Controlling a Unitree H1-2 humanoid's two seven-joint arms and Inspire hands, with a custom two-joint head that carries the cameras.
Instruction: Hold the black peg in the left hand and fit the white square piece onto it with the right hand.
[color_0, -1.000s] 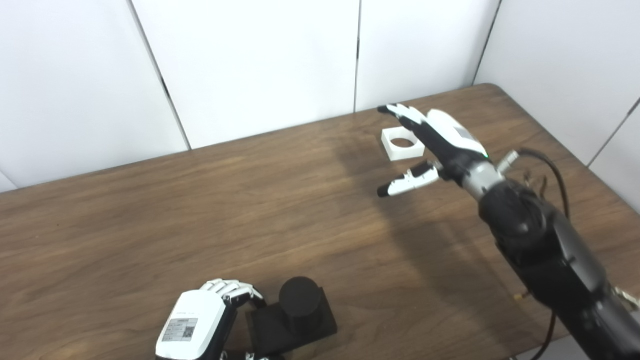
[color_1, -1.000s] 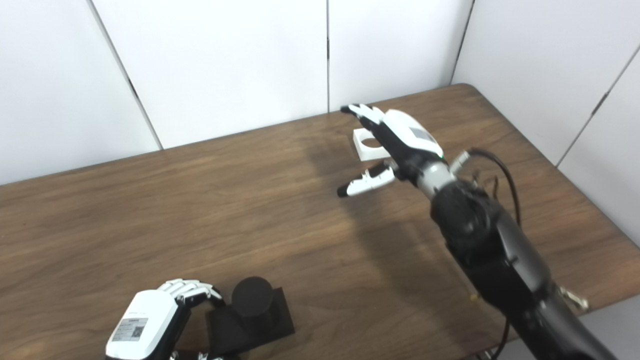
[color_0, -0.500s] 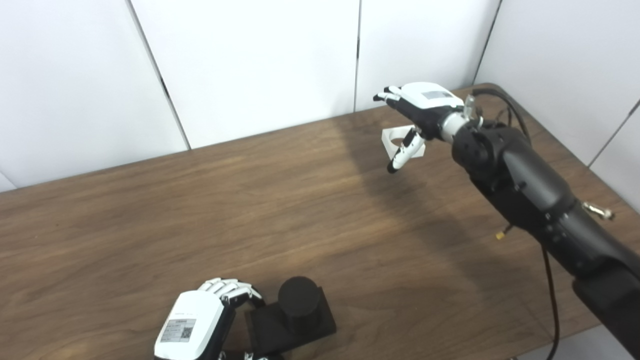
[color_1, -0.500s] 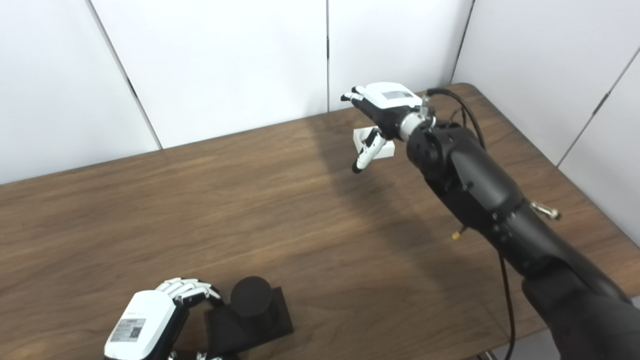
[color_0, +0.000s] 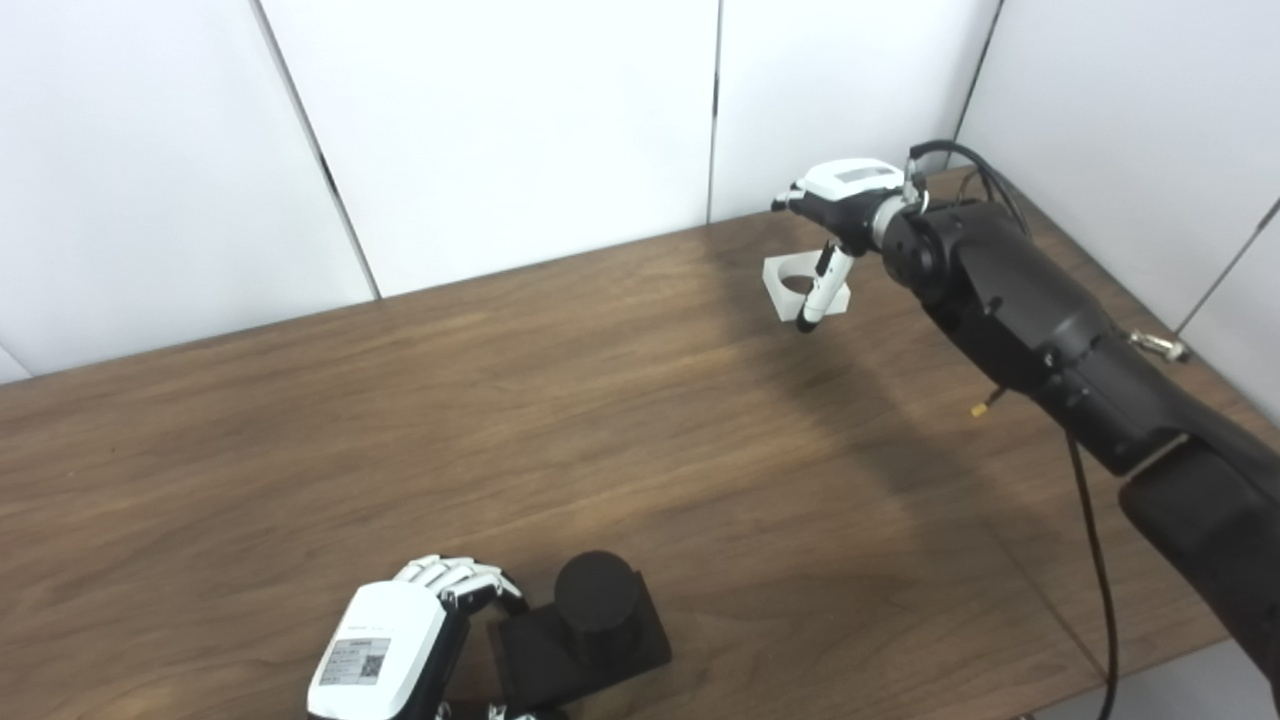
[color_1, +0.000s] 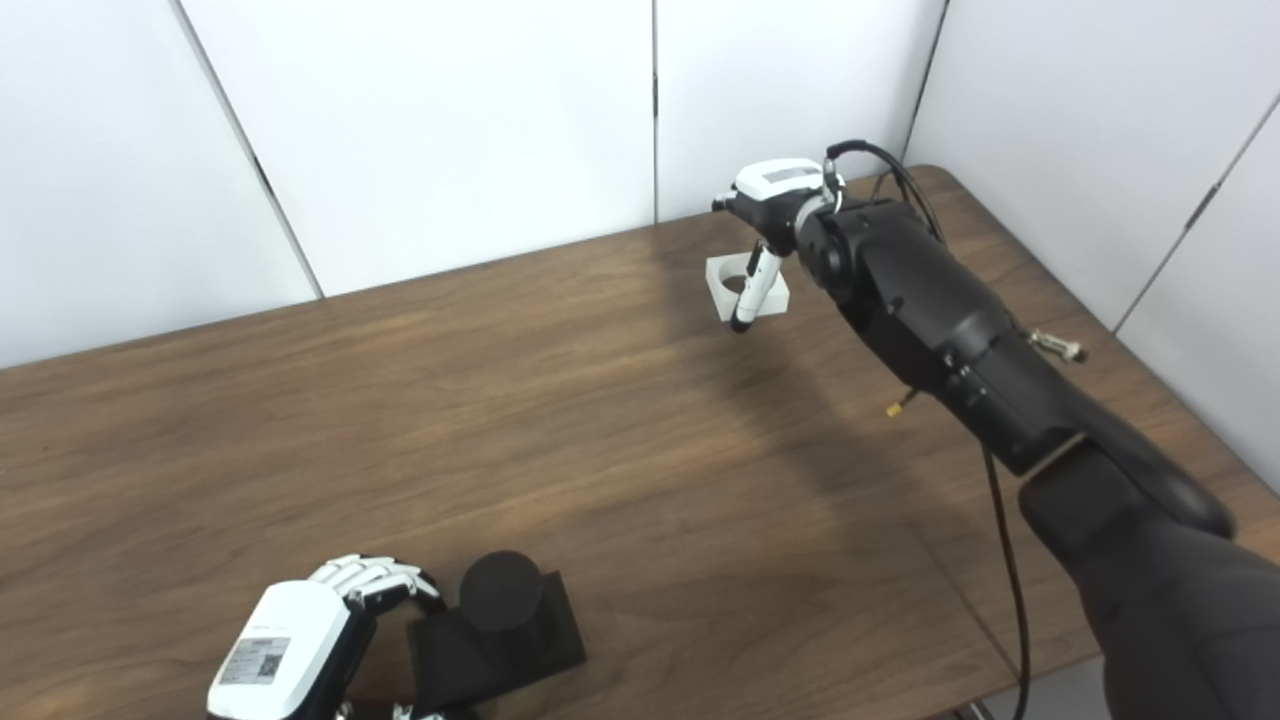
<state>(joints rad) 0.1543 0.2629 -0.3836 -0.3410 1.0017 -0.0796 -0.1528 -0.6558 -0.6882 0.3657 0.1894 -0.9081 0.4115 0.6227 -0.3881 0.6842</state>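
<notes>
The black peg, a short cylinder on a square black base, stands at the table's near edge. My left hand is wrapped around the base's left side. The white square piece, with a round hole, lies flat at the far right of the table. My right hand hovers just above it, palm down, fingers spread and holding nothing. Its thumb hangs down in front of the piece. In the right eye view the piece and the right hand show the same.
The brown wooden table ends at white wall panels behind and to the right. My black right forearm and its cable stretch across the table's right side.
My right hand has swung back and down over the white piece and turned palm down, its thumb now pointing downward. The left hand and peg have not moved.
</notes>
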